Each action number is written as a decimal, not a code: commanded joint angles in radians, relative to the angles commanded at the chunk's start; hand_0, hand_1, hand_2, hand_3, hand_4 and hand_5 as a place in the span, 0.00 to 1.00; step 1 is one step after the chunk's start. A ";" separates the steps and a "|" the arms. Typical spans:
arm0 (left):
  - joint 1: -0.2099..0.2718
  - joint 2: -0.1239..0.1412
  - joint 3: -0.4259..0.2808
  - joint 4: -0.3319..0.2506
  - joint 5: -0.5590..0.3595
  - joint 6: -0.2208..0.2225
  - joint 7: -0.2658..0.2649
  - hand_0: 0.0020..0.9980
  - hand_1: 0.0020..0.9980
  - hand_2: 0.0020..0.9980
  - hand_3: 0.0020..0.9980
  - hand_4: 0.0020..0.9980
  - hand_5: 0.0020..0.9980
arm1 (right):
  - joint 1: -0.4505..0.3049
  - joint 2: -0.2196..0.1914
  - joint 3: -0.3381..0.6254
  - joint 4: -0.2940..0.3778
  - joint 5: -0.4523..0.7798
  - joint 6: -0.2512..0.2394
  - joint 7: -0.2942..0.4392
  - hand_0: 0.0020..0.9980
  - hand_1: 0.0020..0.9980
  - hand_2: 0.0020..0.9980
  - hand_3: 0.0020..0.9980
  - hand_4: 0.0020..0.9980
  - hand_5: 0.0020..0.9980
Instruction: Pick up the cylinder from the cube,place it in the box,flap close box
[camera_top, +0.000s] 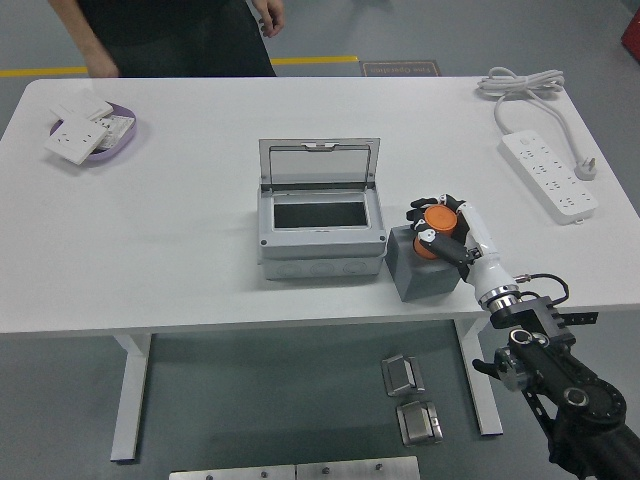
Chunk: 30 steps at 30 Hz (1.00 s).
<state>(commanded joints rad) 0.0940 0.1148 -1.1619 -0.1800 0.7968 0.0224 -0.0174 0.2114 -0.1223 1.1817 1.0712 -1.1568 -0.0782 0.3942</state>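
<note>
Right robot hand (445, 228) curled closed, arm extended forward.

White table (160, 250) carries all non-task items. Far left: purple dish (118, 141) holding white wall-socket plates (80, 133), stacked unevenly. Far right: white power strip (548, 177) lying diagonally, its coiled cord (520, 82) near the far edge. Person in dark clothing (165, 35) stands at the far side, arms hanging, hands clear of the table. On the floor below: two metal latch parts (410, 398); yellow floor line (315, 61).
</note>
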 joint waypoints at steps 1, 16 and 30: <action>0.000 0.000 0.000 0.000 0.000 0.000 0.000 0.60 0.64 0.63 0.64 0.72 0.20 | 0.004 -0.003 0.000 0.003 -0.001 -0.001 0.000 0.49 0.50 0.46 0.42 0.11 0.00; 0.002 -0.001 -0.004 0.000 0.007 0.005 0.007 0.60 0.64 0.63 0.64 0.72 0.23 | 0.120 -0.079 -0.049 0.094 -0.152 -0.106 -0.053 0.44 0.48 0.44 0.34 0.09 0.00; 0.003 0.001 -0.017 0.000 0.017 0.008 0.019 0.60 0.64 0.63 0.64 0.73 0.25 | 0.338 -0.051 -0.285 0.088 -0.544 -0.163 -0.287 0.03 0.16 0.34 0.24 0.00 0.00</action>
<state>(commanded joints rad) 0.0972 0.1162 -1.1788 -0.1800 0.8139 0.0303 0.0019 0.5498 -0.1730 0.8964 1.1594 -1.7009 -0.2410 0.1076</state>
